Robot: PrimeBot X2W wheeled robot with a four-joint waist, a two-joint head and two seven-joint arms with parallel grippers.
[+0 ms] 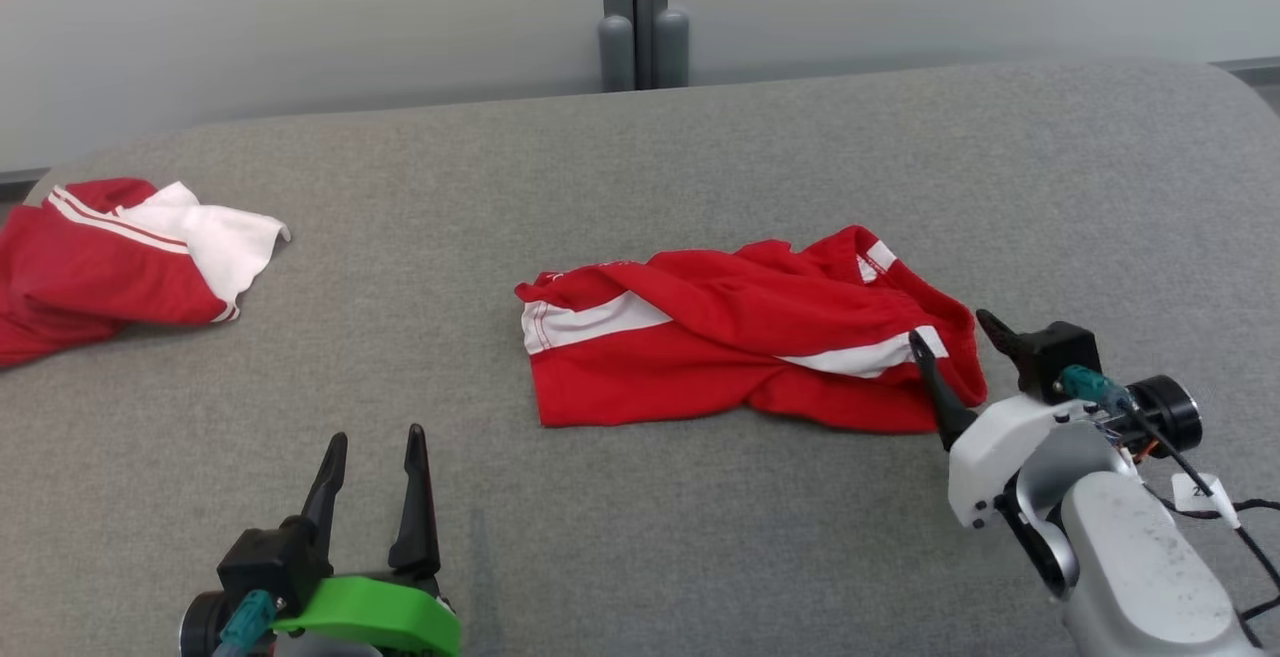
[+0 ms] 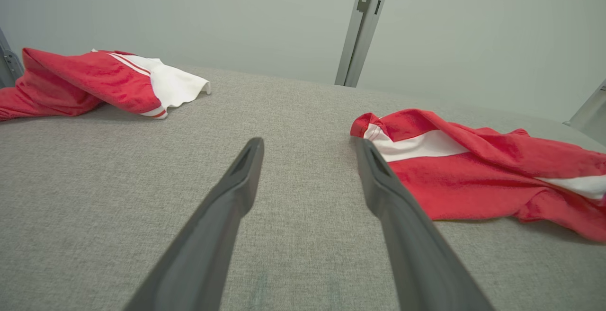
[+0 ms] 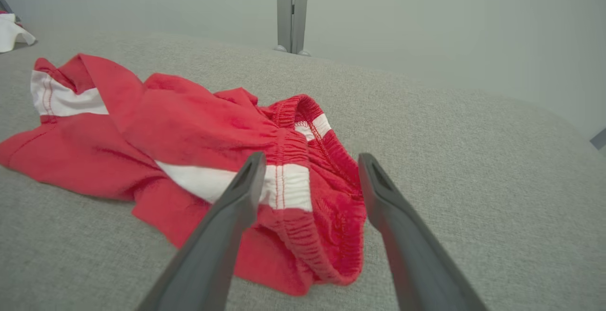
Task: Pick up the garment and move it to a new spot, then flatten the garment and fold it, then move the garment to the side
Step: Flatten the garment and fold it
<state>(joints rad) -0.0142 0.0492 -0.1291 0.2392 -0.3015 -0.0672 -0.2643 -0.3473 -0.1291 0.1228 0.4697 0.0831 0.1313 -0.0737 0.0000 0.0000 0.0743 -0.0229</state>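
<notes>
1. We are holding our right gripper [image 1: 950, 329] wide and empty, its tips straddling the waistband [image 3: 322, 240] of the crumpled red shorts [image 1: 720, 337].
2. Closing here, we are risking pinching one layer only, leaving the shorts hanging twisted.
3. Our left gripper [image 1: 378, 434] is also standing wide and empty; the shorts are lying ahead to its right, so a one-handed lift is likely dragging fabric.
4. Far to its left, a second garment [image 1: 100, 257] is inviting a wrong pick.
</notes>
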